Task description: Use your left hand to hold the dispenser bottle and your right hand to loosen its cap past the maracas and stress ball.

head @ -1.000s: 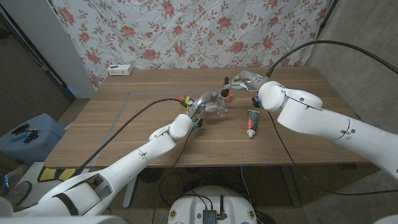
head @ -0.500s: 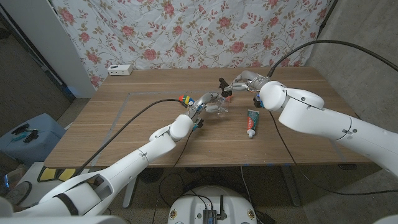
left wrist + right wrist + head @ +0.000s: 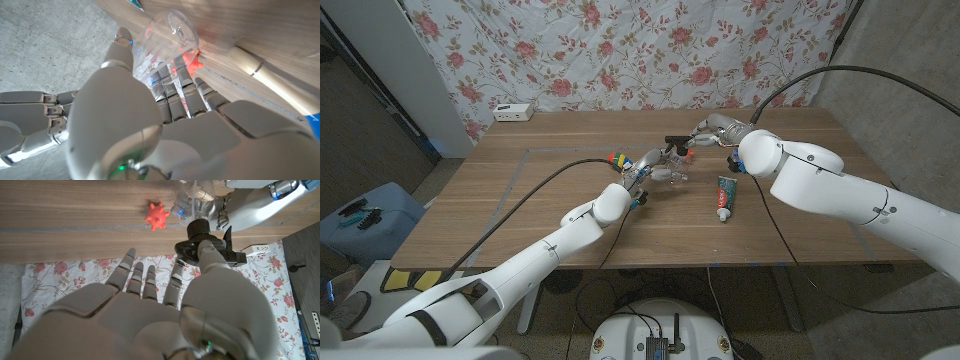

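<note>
Floral cloth hangs behind a wooden table [image 3: 520,200] where both robot hands meet at a clear dispenser bottle [image 3: 665,172].

Wrapped around the bottle's clear body, the left hand [image 3: 645,170] grips it with fingers [image 3: 175,97] curled close, the bottle held upright just above the tabletop. At the bottle's top, the right hand [image 3: 705,137] pinches the black pump cap [image 3: 200,235] with its thumb and a finger, while its other fingers [image 3: 135,277] stay spread and straight beside it. A red spiky stress ball [image 3: 156,215] lies on the wood just beside the bottle, on the far side of the left hand's fingers. A maraca [image 3: 617,159] with a pale wooden handle lies just beside the left hand. A toothpaste tube [image 3: 724,197] lies near the right forearm, on the side toward the robot.
</note>
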